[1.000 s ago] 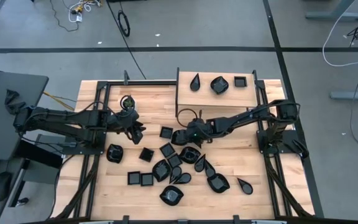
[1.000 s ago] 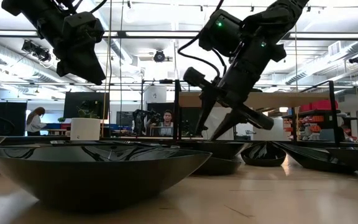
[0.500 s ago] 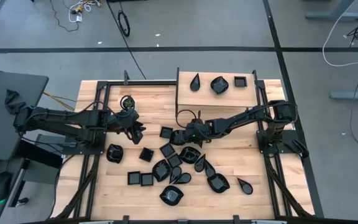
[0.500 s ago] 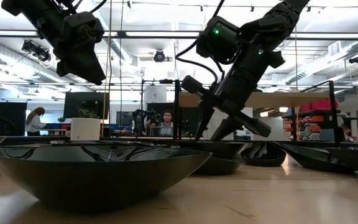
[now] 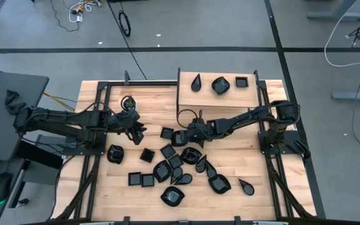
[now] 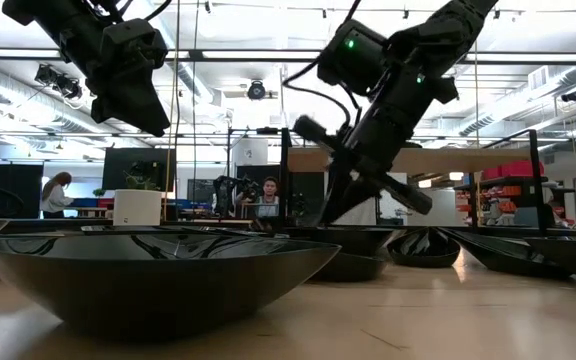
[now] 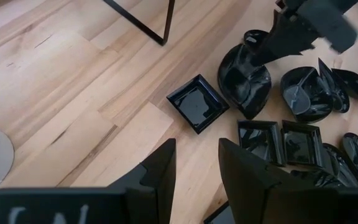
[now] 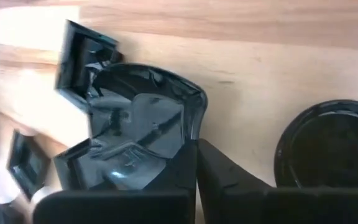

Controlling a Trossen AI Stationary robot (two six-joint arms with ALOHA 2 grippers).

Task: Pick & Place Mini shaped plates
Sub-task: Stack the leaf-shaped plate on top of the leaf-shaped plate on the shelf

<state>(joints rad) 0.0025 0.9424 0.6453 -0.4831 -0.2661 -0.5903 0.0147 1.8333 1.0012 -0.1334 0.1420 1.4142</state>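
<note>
Black rounded plate (image 8: 145,124) at table centre, rim pinched between closed right gripper (image 5: 186,135), likely to slip from so thin a bite; left gripper (image 5: 140,132) parted, empty, at nine o'clock.

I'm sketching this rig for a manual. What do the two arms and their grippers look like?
Both arms are dark, jointed and boxy, with black cables looping along them. The right arm's wrist shows a small green light. The left gripper has two flat, wedge-shaped black fingers; the right gripper has matching black fingers.
</note>
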